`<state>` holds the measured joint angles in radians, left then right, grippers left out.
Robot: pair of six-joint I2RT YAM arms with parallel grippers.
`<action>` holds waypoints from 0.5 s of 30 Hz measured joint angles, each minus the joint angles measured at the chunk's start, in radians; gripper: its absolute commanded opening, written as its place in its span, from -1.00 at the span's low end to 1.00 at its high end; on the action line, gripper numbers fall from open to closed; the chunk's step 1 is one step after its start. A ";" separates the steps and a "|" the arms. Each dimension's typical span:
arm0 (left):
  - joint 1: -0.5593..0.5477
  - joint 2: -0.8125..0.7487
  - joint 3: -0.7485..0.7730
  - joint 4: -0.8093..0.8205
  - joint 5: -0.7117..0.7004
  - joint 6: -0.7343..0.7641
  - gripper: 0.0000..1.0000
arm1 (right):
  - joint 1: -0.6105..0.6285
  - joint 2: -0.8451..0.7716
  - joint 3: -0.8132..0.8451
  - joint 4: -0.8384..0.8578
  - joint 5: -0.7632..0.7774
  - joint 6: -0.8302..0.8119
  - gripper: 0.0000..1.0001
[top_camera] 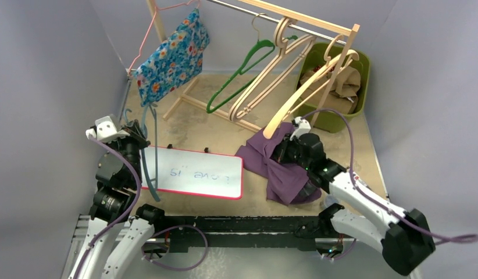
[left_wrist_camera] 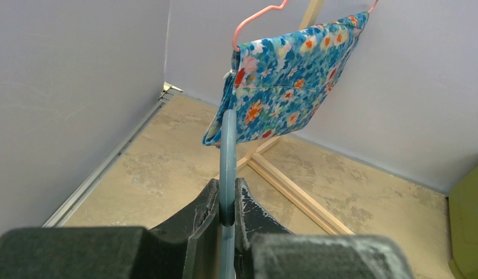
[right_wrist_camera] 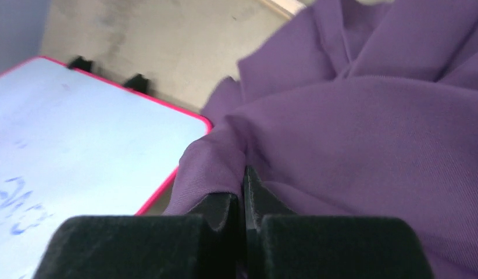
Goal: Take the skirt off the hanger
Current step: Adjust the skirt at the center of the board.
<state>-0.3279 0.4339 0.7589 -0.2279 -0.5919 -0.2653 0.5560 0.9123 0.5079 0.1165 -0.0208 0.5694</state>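
Observation:
A purple skirt (top_camera: 283, 177) lies crumpled on the table just right of the whiteboard. My right gripper (top_camera: 283, 152) is down on it, and the right wrist view shows that gripper (right_wrist_camera: 243, 180) shut on a fold of the skirt (right_wrist_camera: 353, 128). At the left, my left gripper (top_camera: 138, 142) is shut on a thin blue hanger (top_camera: 149, 152) that stands roughly upright and carries no cloth. In the left wrist view the hanger's bar (left_wrist_camera: 228, 151) runs up between the closed jaws of the left gripper (left_wrist_camera: 228, 189).
A pink-framed whiteboard (top_camera: 193, 172) lies flat between the arms. Behind it stands a wooden rack (top_camera: 283, 14) with a floral garment (top_camera: 170, 58) on a pink hanger, a green hanger (top_camera: 239, 70) and wooden hangers (top_camera: 271, 75). A green bin (top_camera: 363, 67) sits back right.

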 measured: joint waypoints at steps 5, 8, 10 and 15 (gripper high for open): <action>0.000 -0.002 0.000 0.003 0.002 0.000 -1.00 | 0.001 0.167 0.099 -0.117 0.042 -0.005 0.66; 0.000 -0.003 -0.003 0.003 0.004 0.000 -1.00 | 0.002 0.196 0.157 -0.180 0.080 -0.021 0.98; 0.000 -0.006 -0.005 0.003 0.004 0.000 -1.00 | 0.006 0.187 0.161 -0.202 0.083 -0.031 0.99; 0.000 -0.011 -0.005 0.003 0.005 0.000 -1.00 | 0.032 0.185 0.159 -0.240 0.100 -0.021 0.98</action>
<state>-0.3279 0.4232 0.7544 -0.2249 -0.5873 -0.2657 0.5880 1.0973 0.6674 -0.1230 0.0788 0.5488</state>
